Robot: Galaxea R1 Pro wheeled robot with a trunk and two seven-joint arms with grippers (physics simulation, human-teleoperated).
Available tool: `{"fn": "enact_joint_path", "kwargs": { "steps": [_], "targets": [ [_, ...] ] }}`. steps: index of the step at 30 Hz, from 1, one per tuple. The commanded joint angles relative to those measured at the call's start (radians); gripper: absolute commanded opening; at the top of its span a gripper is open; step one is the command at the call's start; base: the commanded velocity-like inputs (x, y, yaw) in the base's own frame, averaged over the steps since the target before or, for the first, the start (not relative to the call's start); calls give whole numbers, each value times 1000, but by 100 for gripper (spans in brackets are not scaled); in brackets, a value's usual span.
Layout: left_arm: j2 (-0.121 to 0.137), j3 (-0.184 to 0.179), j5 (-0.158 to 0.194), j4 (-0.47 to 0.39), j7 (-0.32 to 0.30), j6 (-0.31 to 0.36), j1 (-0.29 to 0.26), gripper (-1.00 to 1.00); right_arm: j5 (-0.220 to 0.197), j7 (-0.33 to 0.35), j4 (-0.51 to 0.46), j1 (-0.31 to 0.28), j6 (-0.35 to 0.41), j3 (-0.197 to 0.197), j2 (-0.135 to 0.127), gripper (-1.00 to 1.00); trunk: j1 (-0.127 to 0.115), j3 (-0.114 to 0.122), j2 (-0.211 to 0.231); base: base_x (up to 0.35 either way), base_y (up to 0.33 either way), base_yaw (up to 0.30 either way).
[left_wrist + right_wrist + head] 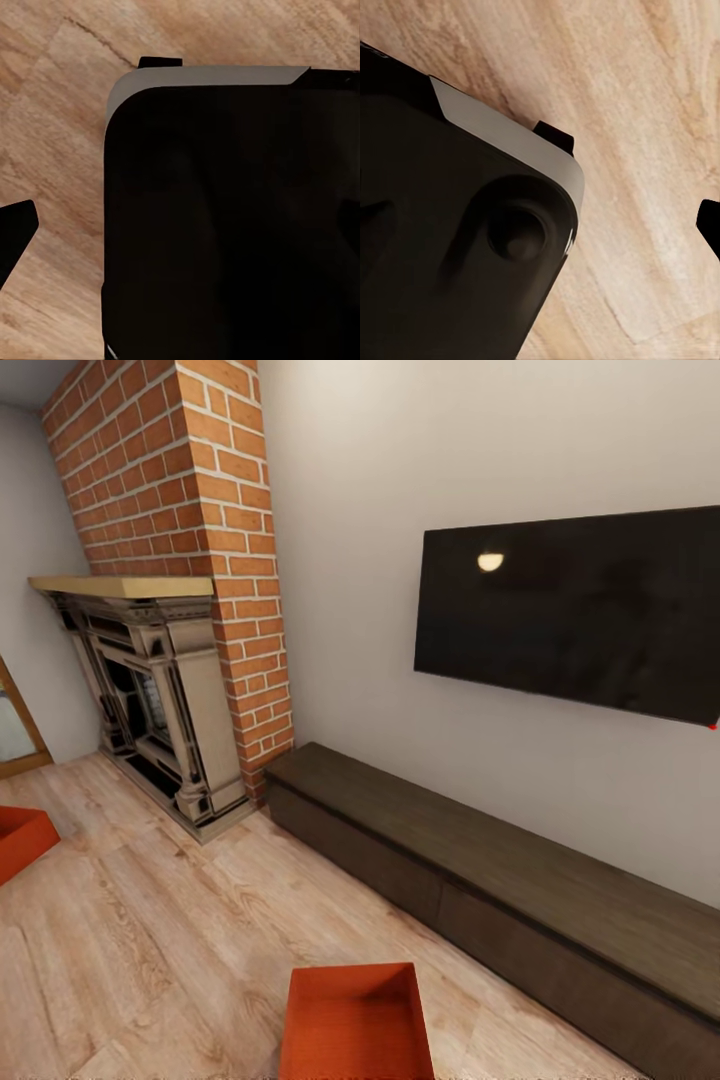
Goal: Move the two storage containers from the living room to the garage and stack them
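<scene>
Bins first: one storage container point(357, 1022) sits on the plank floor point(170, 940) beside the low cabinet point(480, 880), another point(22, 838) toward the fireplace point(160, 700); they look rigid and light, so I'd pinch a low wall, and both grippers are open.

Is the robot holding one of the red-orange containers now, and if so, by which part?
Nothing is held. Both containers sit on the wood floor, untouched.

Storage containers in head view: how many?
2. One storage container sits on the wood floor at the bottom centre, in front of the long dark cabinet. The other is at the left edge, cropped by the frame, left of the fireplace.
</scene>
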Motion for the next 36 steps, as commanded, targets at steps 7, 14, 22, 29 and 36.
{"fn": "enact_joint_path", "kwargs": {
  "steps": [7, 14, 22, 29, 36],
  "targets": [
    [3, 0, 1, -1, -1, -4, 0, 100, -11, -2, 0, 0, -2, 9, -1, 100, 0, -12, 0, 0, 0, 0],
    [12, -7, -8, -3, 0, -4, 0, 100, -10, -2, 0, 0, -2, 9, 0, 100, 0, -24, 0, 0, 0, 0],
    [21, -9, -12, -3, 0, -4, 0, 100, -1, -2, 0, 0, -2, 10, 2, 100, 0, -37, 0, 0, 0, 0],
    [23, -10, -12, -3, 0, -4, 0, 100, -6, -2, 0, 0, -2, 10, 1, 100, 0, -48, 0, 0, 0, 0],
    [22, -11, -12, -3, 0, -4, 0, 100, -7, -2, 0, 0, -2, 10, 1, 100, 0, -58, 0, 0, 0, 0]
  ]
}}
